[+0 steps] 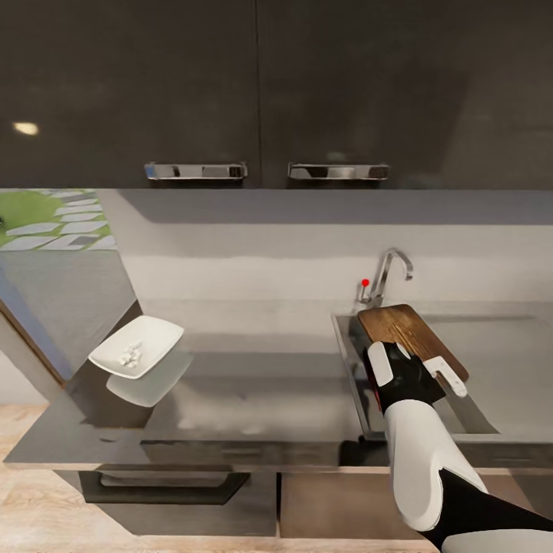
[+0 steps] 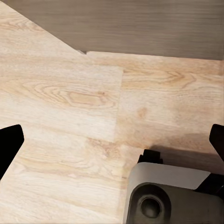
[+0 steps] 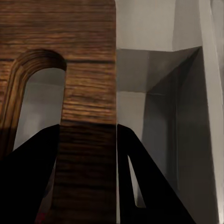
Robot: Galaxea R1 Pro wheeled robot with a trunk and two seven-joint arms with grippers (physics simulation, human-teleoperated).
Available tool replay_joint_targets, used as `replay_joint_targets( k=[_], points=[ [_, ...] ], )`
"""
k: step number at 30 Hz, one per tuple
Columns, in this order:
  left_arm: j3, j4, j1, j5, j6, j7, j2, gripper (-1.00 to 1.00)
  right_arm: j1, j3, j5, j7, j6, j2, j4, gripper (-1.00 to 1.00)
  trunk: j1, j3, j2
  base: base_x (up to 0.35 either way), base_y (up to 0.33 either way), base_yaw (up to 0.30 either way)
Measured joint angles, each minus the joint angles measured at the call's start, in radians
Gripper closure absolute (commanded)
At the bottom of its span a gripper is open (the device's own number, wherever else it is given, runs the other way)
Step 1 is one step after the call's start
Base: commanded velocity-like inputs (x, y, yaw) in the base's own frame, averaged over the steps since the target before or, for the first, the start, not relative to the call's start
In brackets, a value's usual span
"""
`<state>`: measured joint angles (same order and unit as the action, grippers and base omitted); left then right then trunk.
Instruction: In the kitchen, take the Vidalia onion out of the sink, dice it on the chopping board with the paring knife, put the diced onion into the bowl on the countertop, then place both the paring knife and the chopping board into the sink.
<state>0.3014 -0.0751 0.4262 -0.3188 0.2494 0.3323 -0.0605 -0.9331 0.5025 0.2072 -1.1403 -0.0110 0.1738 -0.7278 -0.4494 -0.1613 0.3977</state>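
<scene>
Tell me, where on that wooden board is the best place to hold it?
Probably where the right gripper has it now: the chopping board at its near end, on the strip of wood beside the slot-shaped handle hole. The board is thin and flat, so jaws coming from the robot's side can close across that edge while it tilts over the sink.

The chopping board (image 1: 407, 335) lies over the sink (image 1: 491, 418) (bowl (image 1: 138, 346) well left).
</scene>
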Motion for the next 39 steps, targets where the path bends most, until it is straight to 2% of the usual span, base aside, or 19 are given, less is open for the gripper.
replay_joint_targets(
  k=[12, 20, 25, 33, 35, 39],
  points=[
    [0.000, 0.000, 0.000, 0.000, 0.000, 0.000, 0.000, -1.00, 0.000, 0.000, 0.002, 0.000, -0.001, 0.000, 0.004, 1.00, 0.000, -0.018, 0.000, 0.003, 0.000, 0.049],
    [0.000, 0.000, 0.000, 0.000, 0.000, 0.000, 0.000, -1.00, 0.000, 0.000, 0.016, 0.000, -0.030, 0.000, 0.014, 1.00, 0.000, -0.031, 0.000, 0.019, 0.000, 0.106],
    [0.000, 0.000, 0.000, 0.000, 0.000, 0.000, 0.000, -1.00, 0.000, 0.002, 0.039, 0.001, -0.035, 0.000, 0.014, 1.00, 0.000, -0.039, 0.000, 0.197, 0.000, 0.106],
    [0.000, 0.000, 0.000, 0.000, -0.001, 0.000, 0.000, -1.00, 0.001, 0.011, 0.039, 0.005, -0.077, 0.000, 0.041, 1.00, 0.000, -0.052, 0.000, 0.037, 0.000, 0.101],
    [0.000, 0.000, 0.000, 0.000, -0.001, 0.000, 0.000, -1.00, 0.002, 0.021, 0.038, 0.005, -0.088, 0.000, 0.043, 1.00, 0.000, -0.055, 0.000, 0.002, 0.000, 0.093],
    [0.000, 0.000, 0.000, 0.000, -0.002, 0.000, 0.000, -1.00, 0.004, 0.080, 0.036, 0.007, -0.115, 0.000, 0.043, 1.00, 0.000, -0.061, 0.000, 0.001, 0.000, 0.040]
  ],
)
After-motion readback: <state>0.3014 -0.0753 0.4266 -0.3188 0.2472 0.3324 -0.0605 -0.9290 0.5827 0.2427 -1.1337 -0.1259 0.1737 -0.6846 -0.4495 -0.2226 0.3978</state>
